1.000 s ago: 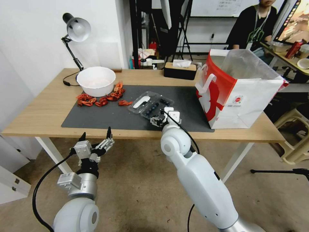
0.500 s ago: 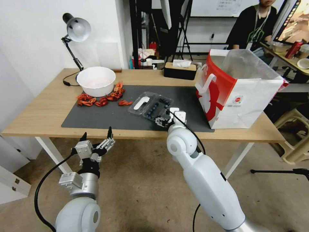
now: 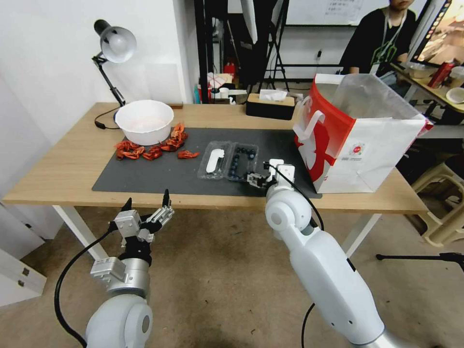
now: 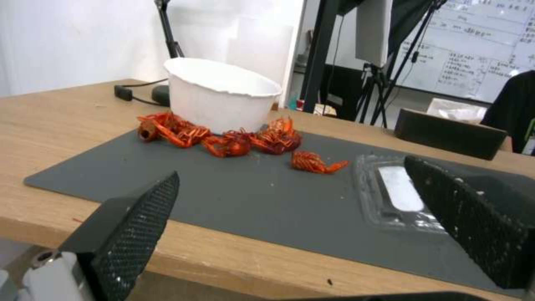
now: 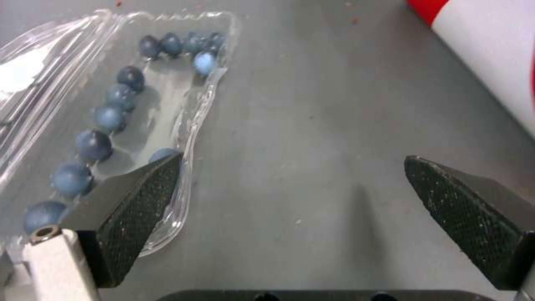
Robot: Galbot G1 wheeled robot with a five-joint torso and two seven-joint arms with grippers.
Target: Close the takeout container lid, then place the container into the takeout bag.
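clear takeout container [image 3: 228, 162] lies open, lid [image 3: 215, 159] flat, beside upright takeout bag [image 3: 360, 137].

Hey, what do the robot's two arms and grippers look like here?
Both arms are glossy white with rounded joints and silver-grey wrist collars, each trailed by a black cable. The left gripper and right gripper have white-and-grey bodies with black, wedge-shaped fingers faced in a fine cross-hatched texture.

Clear glossy plastic takeout container [image 3: 229, 161], matt dark mat [image 3: 159, 176], wood-grain table [image 3: 63, 169], paper takeout bag [image 3: 374, 150]
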